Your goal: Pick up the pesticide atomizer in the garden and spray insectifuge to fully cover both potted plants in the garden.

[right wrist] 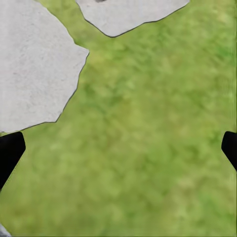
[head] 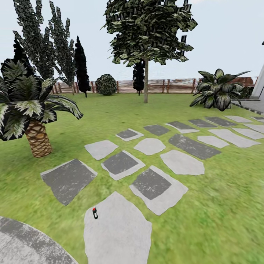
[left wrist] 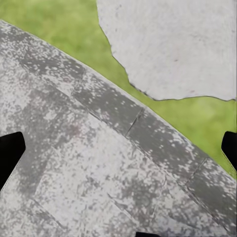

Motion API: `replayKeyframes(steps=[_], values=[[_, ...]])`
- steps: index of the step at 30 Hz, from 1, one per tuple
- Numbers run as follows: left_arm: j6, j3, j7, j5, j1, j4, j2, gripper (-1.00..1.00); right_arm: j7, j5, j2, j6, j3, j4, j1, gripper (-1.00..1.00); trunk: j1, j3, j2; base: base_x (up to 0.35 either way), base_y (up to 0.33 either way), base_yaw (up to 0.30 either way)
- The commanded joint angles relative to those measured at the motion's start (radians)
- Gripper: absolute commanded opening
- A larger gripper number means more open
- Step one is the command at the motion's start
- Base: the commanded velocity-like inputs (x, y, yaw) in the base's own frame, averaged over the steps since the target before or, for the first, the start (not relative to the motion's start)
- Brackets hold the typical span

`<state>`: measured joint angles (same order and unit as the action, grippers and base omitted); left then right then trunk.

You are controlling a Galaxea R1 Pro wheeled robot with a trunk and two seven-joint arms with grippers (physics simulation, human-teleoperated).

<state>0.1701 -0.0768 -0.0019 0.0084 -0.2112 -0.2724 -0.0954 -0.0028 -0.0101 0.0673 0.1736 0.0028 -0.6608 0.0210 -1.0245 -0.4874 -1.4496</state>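
1. The pesticide atomizer (head: 95, 213) stood upright near the left edge of a pale stepping stone (head: 119, 231), low in the head view, left of centre.
2. The left gripper (left wrist: 118, 148) hung over the grey stone patio (left wrist: 74, 163), its fingers (left wrist: 10, 153) spread wide apart with nothing between them.
3. The right gripper (right wrist: 118, 148) hung over grass (right wrist: 148, 148), fingers (right wrist: 9, 150) likewise wide apart.
4. A palm (head: 27, 106) stood at the left of the head view, a wooden fence (head: 161, 86) behind.

I see matt, mottled grey stone in the patio (left wrist: 89, 163), smoother pale stepping stones (head: 117, 231), a slatted brown wooden fence (head: 165, 86), and the atomizer (head: 95, 213) glossy dark with red top.
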Motion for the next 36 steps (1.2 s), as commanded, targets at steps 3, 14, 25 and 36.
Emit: replayKeyframes(steps=[3, 14, 25, 36], values=[[0.003, -0.003, 0.000, 0.001, -0.001, 0.001, 0.000, 1.00, 0.000, -0.001, 0.000, 0.003, -0.001, 0.001, 0.001, 1.00, -0.001, -0.001, 0.000, 0.337, 0.011, 0.000], [0.003, -0.003, 0.000, 0.002, -0.002, 0.001, 0.000, 1.00, 0.000, -0.001, 0.000, 0.003, -0.001, 0.001, 0.001, 1.00, -0.001, -0.001, 0.000, 0.338, 0.009, -0.006], [0.003, -0.003, 0.000, 0.002, -0.002, 0.001, 0.000, 1.00, -0.002, -0.001, 0.000, 0.003, -0.001, 0.003, 0.001, 1.00, -0.001, -0.001, 0.000, 0.283, 0.198, -0.225], [0.005, -0.003, -0.001, 0.002, -0.002, 0.001, 0.002, 1.00, -0.002, -0.002, 0.000, 0.004, -0.001, 0.004, 0.001, 1.00, -0.001, -0.001, 0.000, 0.045, 0.331, -0.267]])
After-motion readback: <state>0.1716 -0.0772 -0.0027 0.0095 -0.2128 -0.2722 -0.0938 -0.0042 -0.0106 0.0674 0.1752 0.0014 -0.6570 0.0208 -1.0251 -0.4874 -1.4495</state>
